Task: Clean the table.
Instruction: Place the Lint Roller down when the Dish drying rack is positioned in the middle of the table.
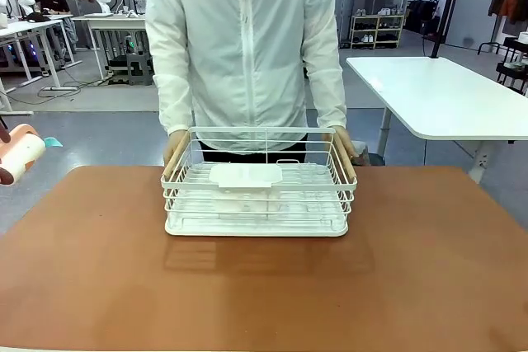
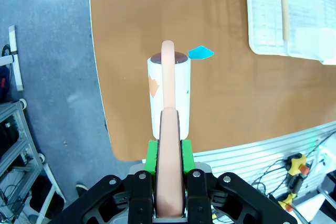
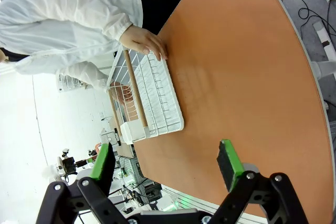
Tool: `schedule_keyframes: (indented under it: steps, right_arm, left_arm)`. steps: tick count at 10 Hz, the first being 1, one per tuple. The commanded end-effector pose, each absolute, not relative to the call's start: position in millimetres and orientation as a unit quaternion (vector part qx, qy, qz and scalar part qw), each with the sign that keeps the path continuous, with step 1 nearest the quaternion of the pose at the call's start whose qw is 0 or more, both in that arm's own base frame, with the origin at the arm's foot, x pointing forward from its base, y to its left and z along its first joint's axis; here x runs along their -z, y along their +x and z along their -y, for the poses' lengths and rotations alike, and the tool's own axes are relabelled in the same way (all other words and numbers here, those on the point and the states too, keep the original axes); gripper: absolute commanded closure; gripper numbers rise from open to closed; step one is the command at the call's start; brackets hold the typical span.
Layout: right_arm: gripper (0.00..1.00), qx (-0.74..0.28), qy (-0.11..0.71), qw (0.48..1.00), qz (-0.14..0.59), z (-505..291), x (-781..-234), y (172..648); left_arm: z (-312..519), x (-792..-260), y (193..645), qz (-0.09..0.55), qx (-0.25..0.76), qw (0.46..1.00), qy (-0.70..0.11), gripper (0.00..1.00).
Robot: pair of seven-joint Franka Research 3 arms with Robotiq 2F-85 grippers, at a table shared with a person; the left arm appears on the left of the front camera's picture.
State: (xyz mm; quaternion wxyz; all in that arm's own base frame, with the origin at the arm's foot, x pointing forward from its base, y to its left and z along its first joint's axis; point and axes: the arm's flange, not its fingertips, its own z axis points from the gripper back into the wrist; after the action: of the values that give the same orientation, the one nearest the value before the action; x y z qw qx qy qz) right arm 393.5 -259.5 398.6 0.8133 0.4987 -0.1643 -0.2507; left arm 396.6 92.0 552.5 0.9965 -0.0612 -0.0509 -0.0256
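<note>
The terracotta surface (image 1: 429, 269) is stretching wide under both arms. A person is gripping a white wire basket (image 1: 260, 195), one hand (image 3: 144, 43) on each end. Left gripper (image 2: 169, 153) is clenching a lint roller (image 2: 169, 93) over the surface's edge; right gripper (image 3: 168, 163) is hanging with fingers spread, grasping nothing.

White wire basket (image 1: 257, 195) with wooden handles; white side table (image 1: 445, 96).
</note>
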Motion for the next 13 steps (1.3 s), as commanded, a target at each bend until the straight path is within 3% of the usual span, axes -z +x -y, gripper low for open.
schedule_keyframes:
  steps: [1,13]
  right_arm:
    - [0.00,0.246,0.502,0.812,0.166,258.8,-401.1,392.1]
    - [0.00,0.246,0.502,0.812,0.166,258.8,-401.1,392.1]
  left_arm:
    - [-95.4,-558.1,393.4,0.045,0.032,0.997,-0.055,0.79]
    - [-95.4,-558.1,393.4,0.045,0.032,0.997,-0.055,0.79]
